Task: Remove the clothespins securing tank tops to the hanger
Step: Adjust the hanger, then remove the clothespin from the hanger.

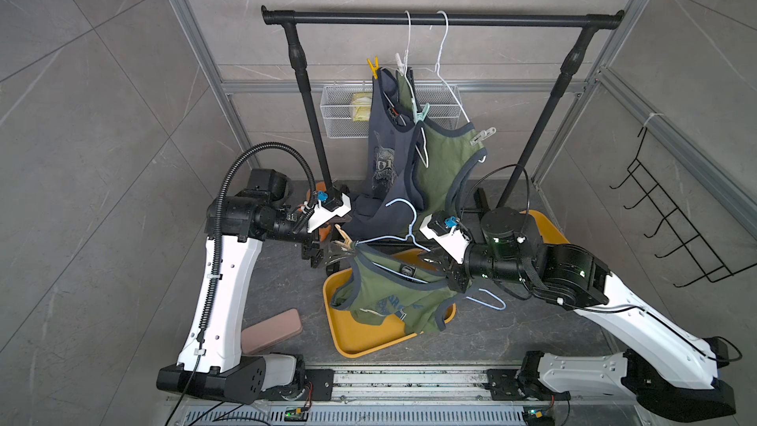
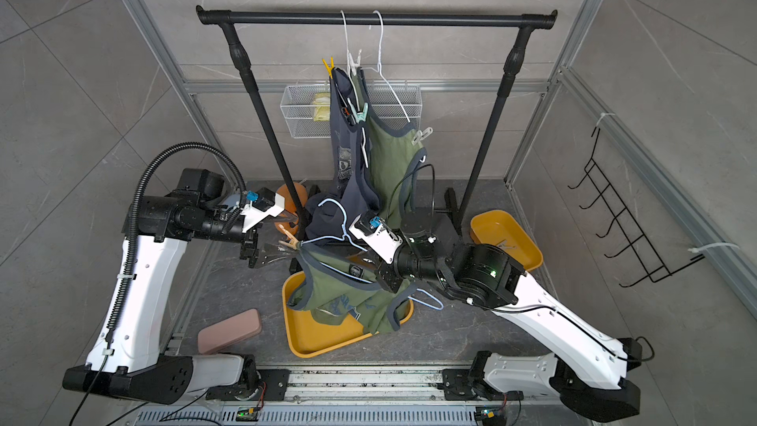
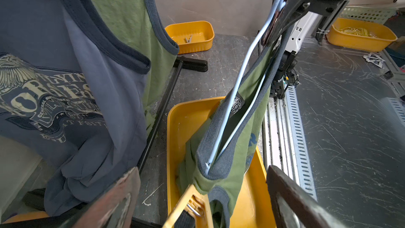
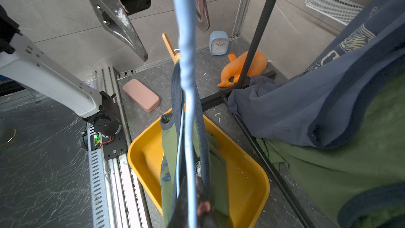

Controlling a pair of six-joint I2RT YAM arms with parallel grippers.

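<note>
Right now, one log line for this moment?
right hand: shut on blue hanger | left hand: open around tan clothespin | green tank top: pinned, hanging into yellow tray

Worn, dull metal jaws of the left gripper [image 3: 202,168] flank a matt cloth top [image 3: 228,185]; glossy plastic tray [image 3: 175,128] beneath; scratched tabletop [image 3: 350,106].

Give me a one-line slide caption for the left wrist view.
Open left tool straddles a tan clothespin pinning an olive tank top to a light-blue hanger over a yellow tray.
</note>
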